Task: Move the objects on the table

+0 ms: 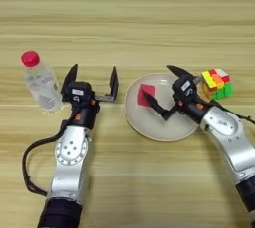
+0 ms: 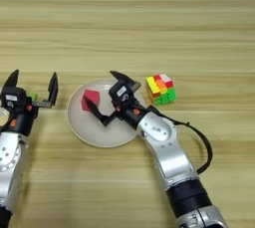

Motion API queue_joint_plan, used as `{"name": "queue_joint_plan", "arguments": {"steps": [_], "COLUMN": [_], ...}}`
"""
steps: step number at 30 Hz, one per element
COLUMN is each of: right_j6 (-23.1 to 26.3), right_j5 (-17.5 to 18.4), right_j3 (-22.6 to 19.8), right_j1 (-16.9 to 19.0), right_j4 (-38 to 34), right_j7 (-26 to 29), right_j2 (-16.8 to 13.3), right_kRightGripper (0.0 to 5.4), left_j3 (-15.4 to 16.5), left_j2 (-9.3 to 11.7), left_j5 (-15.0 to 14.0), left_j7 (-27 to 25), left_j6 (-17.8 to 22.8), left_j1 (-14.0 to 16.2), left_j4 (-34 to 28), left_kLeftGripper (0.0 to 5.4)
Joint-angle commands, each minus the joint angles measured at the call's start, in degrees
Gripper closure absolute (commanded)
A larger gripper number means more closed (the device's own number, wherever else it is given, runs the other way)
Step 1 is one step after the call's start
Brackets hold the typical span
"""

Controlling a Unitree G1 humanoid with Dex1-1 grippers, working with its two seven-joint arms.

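wooden table (image 1: 149,18): red cube (image 1: 147,94) beside right tool (image 1: 165,91)

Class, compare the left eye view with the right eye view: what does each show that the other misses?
Only the left eye view shows the bottle. The right eye view shows a small green object by the left gripper and more table on the right. Both show the plate holding the red cube, the puzzle cube, the open left gripper and the open right gripper over the plate.
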Motion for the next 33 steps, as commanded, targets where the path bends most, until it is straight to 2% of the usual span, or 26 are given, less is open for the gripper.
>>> {"name": "queue_joint_plan", "arguments": {"steps": [1, 7, 16, 18, 27, 33], "right_j6": [-2.09, -4.0, -5.83, -6.97, -8.78, -8.43], "right_j5": [1.43, 3.52, 3.52, 1.91, 2.25, 2.3], "right_j3": [-4.67, -10.77, -18.38, -19.15, -19.83, -20.83], "right_j1": [-3.18, -6.45, -10.71, -11.22, -11.43, -11.36], "right_j4": [2.06, 4.39, 13.27, 15.35, 19.01, 18.73], "right_j7": [-3.99, -8.49, -14.07, -16.28, -17.64, -19.47], "right_j2": [0.46, -0.02, -4.01, -4.92, -5.38, -5.87], "right_kRightGripper": [0.04, 0.04, 0.04, 0.04, 0.04, 0.04], "left_j3": [-0.33, -1.28, -1.97, -2.46, -6.82, -10.3], "left_j2": [0.61, 0.84, 1.5, 1.64, 1.15, -0.53], "left_j5": [1.14, 1.49, 1.44, 1.49, 2.34, 1.78], "left_j7": [-0.11, -0.54, -1.45, -1.92, -4.52, -5.86], "left_j6": [0.38, 0.65, 1.24, 1.97, 6.57, 11.47], "left_j1": [-0.37, -0.08, 0.19, 0.22, 0.09, 0.81], "left_j4": [0.18, -0.33, -1.04, -2.06, -5.16, -8.69], "left_kLeftGripper": [0.0, 0.0, 0.0, 0.0, 0.0, 0.0]}}
